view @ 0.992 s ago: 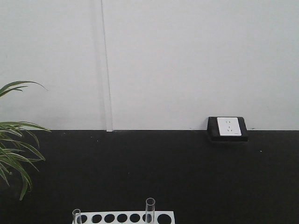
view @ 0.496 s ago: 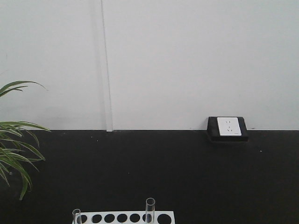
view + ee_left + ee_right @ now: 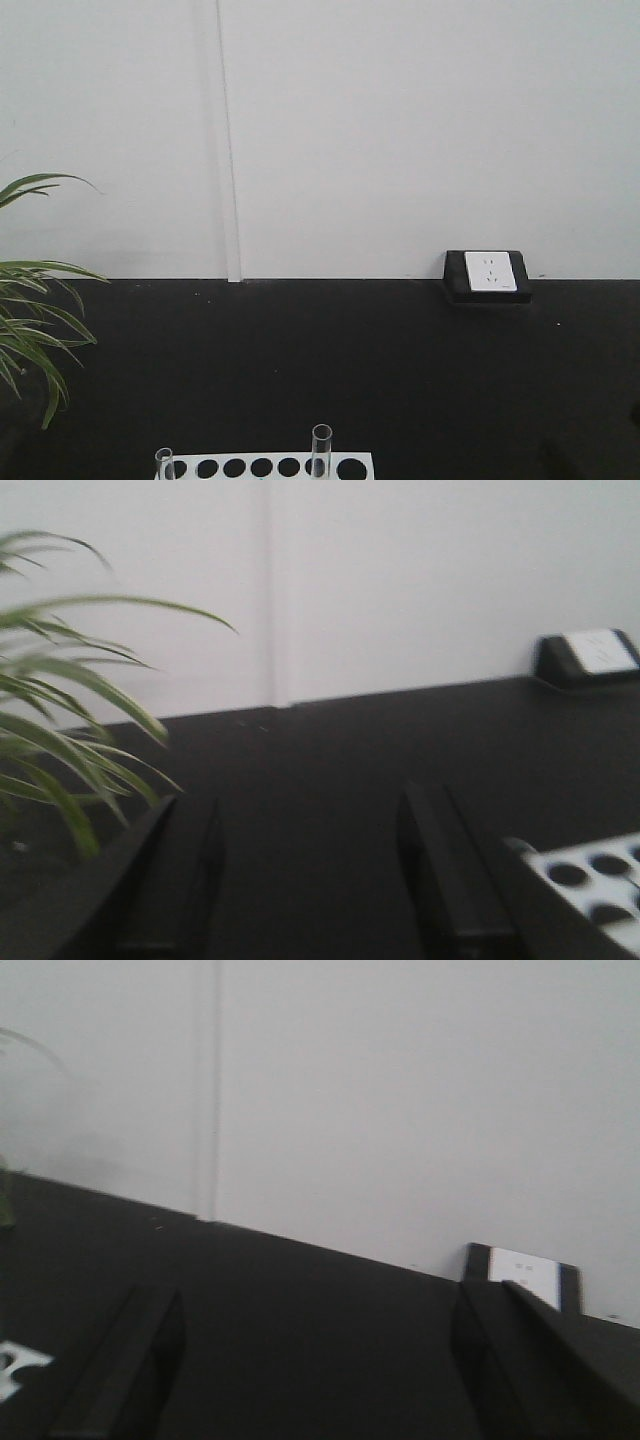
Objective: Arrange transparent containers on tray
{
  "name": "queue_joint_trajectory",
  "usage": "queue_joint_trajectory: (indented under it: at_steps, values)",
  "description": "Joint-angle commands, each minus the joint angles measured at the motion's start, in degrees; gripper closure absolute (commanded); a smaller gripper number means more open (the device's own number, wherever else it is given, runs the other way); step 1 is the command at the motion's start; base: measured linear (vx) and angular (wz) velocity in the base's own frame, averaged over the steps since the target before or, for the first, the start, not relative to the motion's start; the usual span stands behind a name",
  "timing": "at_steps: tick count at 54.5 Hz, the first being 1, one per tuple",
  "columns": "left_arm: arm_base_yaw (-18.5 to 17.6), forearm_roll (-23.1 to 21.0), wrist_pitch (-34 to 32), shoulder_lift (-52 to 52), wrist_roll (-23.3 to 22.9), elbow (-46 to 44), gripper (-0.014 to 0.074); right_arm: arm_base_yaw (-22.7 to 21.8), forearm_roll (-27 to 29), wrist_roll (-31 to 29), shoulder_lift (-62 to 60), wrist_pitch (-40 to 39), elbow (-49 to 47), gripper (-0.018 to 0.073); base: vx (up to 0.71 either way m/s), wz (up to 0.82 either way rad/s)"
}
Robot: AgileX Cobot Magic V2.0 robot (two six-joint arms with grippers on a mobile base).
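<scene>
At far left, a long-leaved green plant (image 3: 30, 310), drooping over the matte black tabletop (image 3: 350, 360). In the left wrist view, left gripper (image 3: 305, 880) spread wide, black fingers (image 3: 170, 880) well apart, gripping nothing, only bare tabletop between them. Further right, at the front view's bottom edge, a white plastic rack with round holes (image 3: 265, 467), carrying two slim clear glass test tubes upright: left-end tube (image 3: 164, 463) at the rack's left end, second tube (image 3: 321, 450) near the right end, standing higher, one open hole beyond it. Right gripper (image 3: 315, 1360) likewise gaping, nothing held, blurred tabletop between its dark fingers. At far right, a white wall socket in a black frame (image 3: 488, 273), at the foot of the white wall. Against the front view of half a second ago: rack, both tubes and plant in the same places.
</scene>
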Motion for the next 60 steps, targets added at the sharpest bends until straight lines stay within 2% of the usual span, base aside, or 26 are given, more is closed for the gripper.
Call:
queue_joint_trajectory:
  at_steps: [1, 3, 6, 10, 12, 16, 19, 26, 30, 38, 39, 44, 52, 60]
  values:
    - [-1.9, 11.3, -11.4, 2.0, -12.6, 2.4, 0.0115, 2.0, -2.3, 0.3, 1.8, -6.6, -0.6, -0.0003, 0.0, 0.0]
    - [-2.2, 15.5, -14.2, 3.2, -16.2, 3.3, 0.0115, 2.4, -2.6, 0.2, 2.7, -6.8, -0.7, -0.0001, 0.0, 0.0]
    - [-2.3, 22.0, -18.3, 5.1, -18.1, 3.9, 0.0115, 2.6, -2.6, 0.1, 4.1, -8.0, -0.7, -0.0001, 0.0, 0.0]
    - [-2.3, 28.1, -23.6, 8.8, -16.6, 3.6, 0.0115, 2.6, -2.6, 0.1, 6.4, -10.2, -0.7, -0.0001, 0.0, 0.0]
    - [-2.3, 29.3, -25.8, 10.7, -14.7, 3.3, 0.0116, 2.6, -2.6, 0.1, 7.4, -11.2, -0.7, -0.0001, 0.0, 0.0]
    - [-2.3, 29.2, -28.7, 14.8, -10.3, 2.4, 0.0116, 2.6, -2.6, 0.1, 9.0, -13.1, -0.7, -0.0001, 0.0, 0.0]
    - [-2.3, 27.4, -29.6, 18.2, -7.1, 1.3, 0.0116, 2.6, -2.6, 0.1, 9.9, -13.8, -0.7, -0.0001, 0.0, 0.0]
    - [-2.3, 18.8, -32.8, 24.7, -2.5, -2.0, 0.0116, 2.6, -2.6, 0.1, 10.9, -14.6, -0.7, -0.0001, 0.0, 0.0]
    - [-2.3, 16.0, -35.7, 27.3, -1.0, -4.2, 0.0116, 2.6, -2.6, 0.1, 10.9, -14.6, -0.7, -0.0001, 0.0, 0.0]
    - [-2.3, 16.4, -35.8, 31.9, -1.1, -9.0, 0.0116, 2.6, -2.6, 0.1, 10.9, -14.6, -0.7, -0.0001, 0.0, 0.0]
    - [-2.3, 16.8, -35.7, 35.0, -1.3, -11.2, 0.0116, 2.6, -2.6, 0.1, 10.9, -14.6, -0.7, -0.0001, 0.0, 0.0]
    - [-2.3, 17.5, -35.9, 37.8, -1.5, -12.2, 0.0116, 2.6, -2.6, 0.1, 10.9, -14.6, -0.7, -0.0001, 0.0, 0.0]
    - [-2.3, 21.3, -36.7, 42.3, -1.5, -12.4, 0.0118, 2.6, -2.6, 0.1, 10.9, -14.7, -0.7, -0.0001, 0.0, 0.0]
    - [-2.3, 20.7, -39.2, 45.8, -1.5, -12.4, 0.0172, 2.6, -2.6, 0.1, 10.9, -14.8, -0.7, -0.0001, 0.0, 0.0]
